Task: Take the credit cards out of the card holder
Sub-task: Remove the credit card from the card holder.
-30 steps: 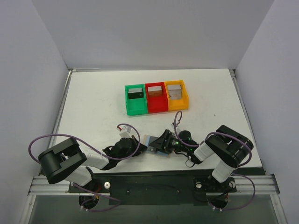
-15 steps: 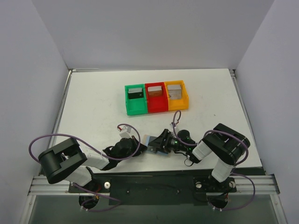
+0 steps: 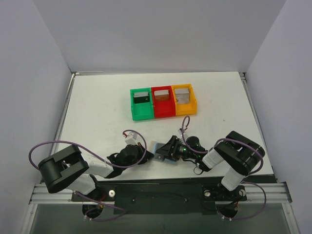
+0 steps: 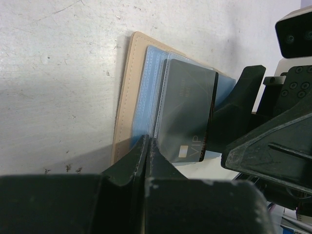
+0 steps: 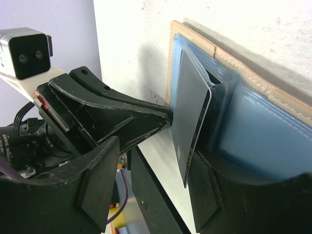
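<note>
my left gripper (image 4: 147, 142) is pinched fully together with no gap between its fingers. the tips sit on the near edge of the card holder (image 4: 124, 97), where the tan border meets the blue pocket. i can't tell whether they trap any pocket material.

my right gripper (image 5: 156, 165) has its jaws about halfway apart. between them stands a dark grey credit card (image 5: 192, 112), partly out of its blue pocket and tilted up off the holder. one right finger (image 5: 207, 200) lies against the card's lower edge and the holder. the other (image 5: 97, 185) is clear of the card, with a gap showing between them, so i don't read it as a grip. from the left wrist view the card shows a chip and the letters vip near its free end, and a black right finger touches its far side.

the holder lies open and flat on the white table (image 3: 97, 112), close to the near edge, between the two grippers facing each other across it. well beyond, a green bin (image 3: 142, 116), a red bin (image 3: 164, 113) and an orange bin (image 3: 185, 110) stand touching in a row. each holds something small and greyish that i can't make out.
</note>
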`<state>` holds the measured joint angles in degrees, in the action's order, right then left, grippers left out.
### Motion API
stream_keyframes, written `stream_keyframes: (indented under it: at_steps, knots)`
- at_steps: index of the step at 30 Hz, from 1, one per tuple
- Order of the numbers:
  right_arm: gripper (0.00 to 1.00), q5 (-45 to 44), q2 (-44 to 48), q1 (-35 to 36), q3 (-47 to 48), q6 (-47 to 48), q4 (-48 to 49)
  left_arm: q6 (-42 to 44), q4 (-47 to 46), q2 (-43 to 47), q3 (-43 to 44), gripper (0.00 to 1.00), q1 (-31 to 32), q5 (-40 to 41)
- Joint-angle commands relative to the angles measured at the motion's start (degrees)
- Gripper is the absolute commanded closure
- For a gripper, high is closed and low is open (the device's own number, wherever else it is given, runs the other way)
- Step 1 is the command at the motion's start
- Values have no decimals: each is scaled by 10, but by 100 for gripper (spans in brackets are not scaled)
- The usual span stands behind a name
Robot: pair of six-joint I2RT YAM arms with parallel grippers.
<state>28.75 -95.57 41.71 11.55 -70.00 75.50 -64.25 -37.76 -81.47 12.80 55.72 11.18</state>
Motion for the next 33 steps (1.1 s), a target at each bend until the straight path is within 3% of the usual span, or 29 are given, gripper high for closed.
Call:
stream_keyframes:
  at_steps: [1, 33]
  knots:
    - [49, 0, 33, 3, -10, 20, 112, 12, 68, -1, -2, 100, 4, -26]
    - [55, -19, 119, -5, -43, 75, -12, 17, 75, 18, -16, 100, -24, -31]
